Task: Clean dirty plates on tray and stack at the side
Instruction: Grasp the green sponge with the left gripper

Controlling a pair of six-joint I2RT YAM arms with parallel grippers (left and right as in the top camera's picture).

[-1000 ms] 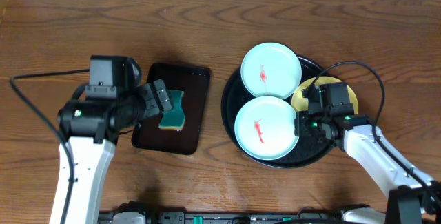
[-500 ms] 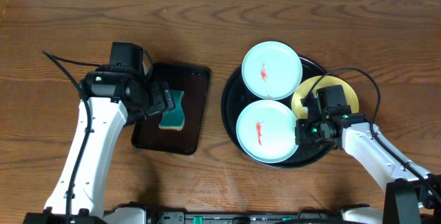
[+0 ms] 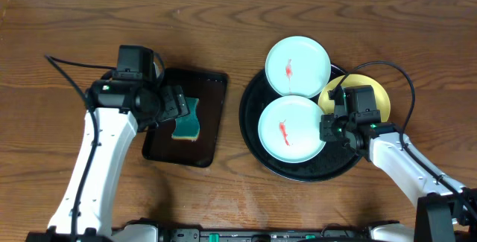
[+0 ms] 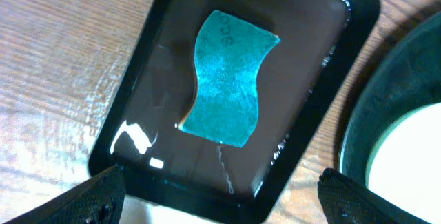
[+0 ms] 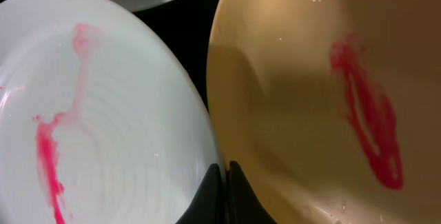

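Note:
Two mint-white plates lie on the round black tray (image 3: 250, 115), the far one (image 3: 298, 66) reaching over its back rim and the near one (image 3: 292, 129) in the middle, each with a red streak. A yellow plate (image 3: 382, 100) sits at the tray's right edge, mostly hidden under my right arm. My right gripper (image 3: 326, 130) is shut, its tips (image 5: 224, 172) down in the gap between the near mint plate (image 5: 103, 114) and the red-streaked yellow plate (image 5: 310, 100). My left gripper (image 3: 179, 106) hangs open over a teal sponge (image 4: 227, 79), holding nothing.
The sponge (image 3: 188, 121) lies in a small rectangular black tray (image 3: 212, 97) with a wet, shiny bottom, left of the round tray. In the left wrist view the round tray's rim (image 4: 372, 114) and a plate's edge (image 4: 413, 162) show at the right. Brown wood tabletop surrounds both trays.
Both mint plates slid up and to the right on the round tray as my right gripper shifted between them and the yellow plate. My left arm came down lower over the sponge tray.

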